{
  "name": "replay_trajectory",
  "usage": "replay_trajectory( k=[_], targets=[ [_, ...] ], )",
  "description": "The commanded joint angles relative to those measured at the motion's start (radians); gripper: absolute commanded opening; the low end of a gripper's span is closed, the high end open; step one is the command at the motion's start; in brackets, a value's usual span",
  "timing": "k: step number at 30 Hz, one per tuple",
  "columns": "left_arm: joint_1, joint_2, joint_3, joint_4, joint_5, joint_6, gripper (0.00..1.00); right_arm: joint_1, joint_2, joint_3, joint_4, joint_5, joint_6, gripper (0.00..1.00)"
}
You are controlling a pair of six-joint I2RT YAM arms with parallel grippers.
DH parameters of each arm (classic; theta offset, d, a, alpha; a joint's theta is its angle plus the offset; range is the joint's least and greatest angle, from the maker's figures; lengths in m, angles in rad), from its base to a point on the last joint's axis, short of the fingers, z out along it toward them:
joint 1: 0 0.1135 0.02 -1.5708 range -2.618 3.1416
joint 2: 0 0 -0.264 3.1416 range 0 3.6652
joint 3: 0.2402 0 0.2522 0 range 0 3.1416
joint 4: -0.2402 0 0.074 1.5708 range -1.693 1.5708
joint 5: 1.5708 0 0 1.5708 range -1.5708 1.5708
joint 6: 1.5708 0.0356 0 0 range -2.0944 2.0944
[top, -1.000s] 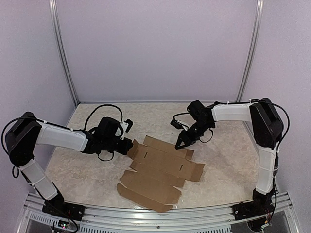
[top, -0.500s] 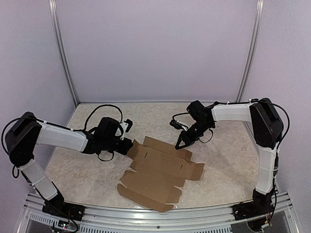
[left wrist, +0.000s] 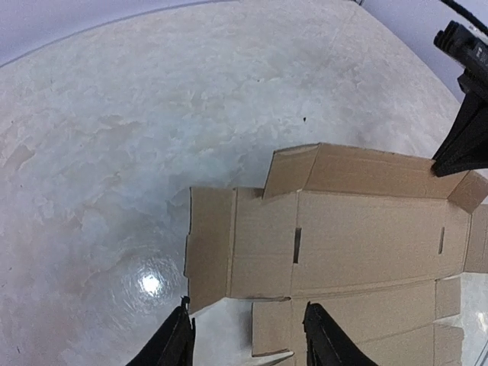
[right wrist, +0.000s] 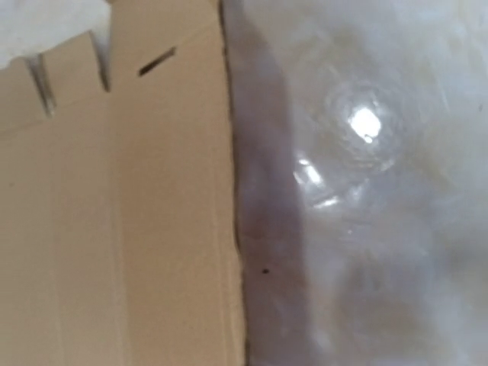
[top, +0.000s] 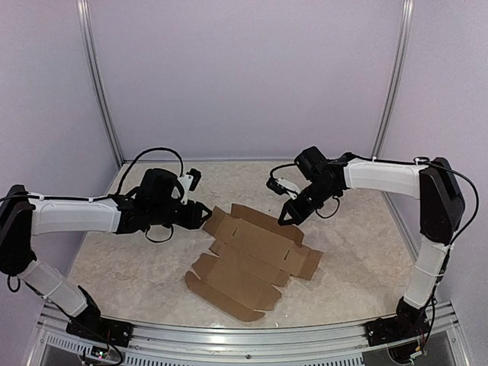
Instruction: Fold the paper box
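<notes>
The paper box [top: 255,255] is a flat brown die-cut sheet lying in the middle of the table, also seen in the left wrist view [left wrist: 358,236] and the right wrist view [right wrist: 114,229]. My left gripper [top: 204,215] hovers at the sheet's left end, open; its two black fingertips [left wrist: 174,343] straddle a notch in the left edge with nothing between them. My right gripper [top: 286,219] is shut, and its pointed tip [left wrist: 461,149] rests at the right end of the far flap, which stands slightly raised. Whether it pinches the cardboard I cannot tell. Its fingers are out of the right wrist view.
The marbled tabletop [top: 137,259] surrounds the sheet. An aluminium rail [top: 244,339] runs along the near edge between the arm bases. Pale walls and two metal posts [top: 99,84] close off the back.
My left gripper has opened and risen a little at the sheet's left end. The right gripper has shut at the far flap. The sheet has shifted slightly.
</notes>
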Motion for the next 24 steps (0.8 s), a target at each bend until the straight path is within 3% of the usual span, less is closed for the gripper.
replay_trajectory(
  k=[1,9,16,24],
  targets=[
    [0.011,-0.067,0.084,-0.077,0.026,-0.049,0.5,0.055,-0.097,-0.053,0.042,0.122,-0.05,0.0],
    [0.088,-0.06,0.194,-0.13,0.135,-0.193,0.3,0.159,-0.231,-0.158,0.175,0.3,-0.105,0.0],
    [0.119,-0.013,0.243,-0.1,0.252,-0.263,0.03,0.242,-0.304,-0.197,0.23,0.454,-0.145,0.0],
    [0.099,0.033,0.287,-0.114,0.266,-0.274,0.0,0.33,-0.303,-0.19,0.247,0.631,-0.176,0.0]
  ],
)
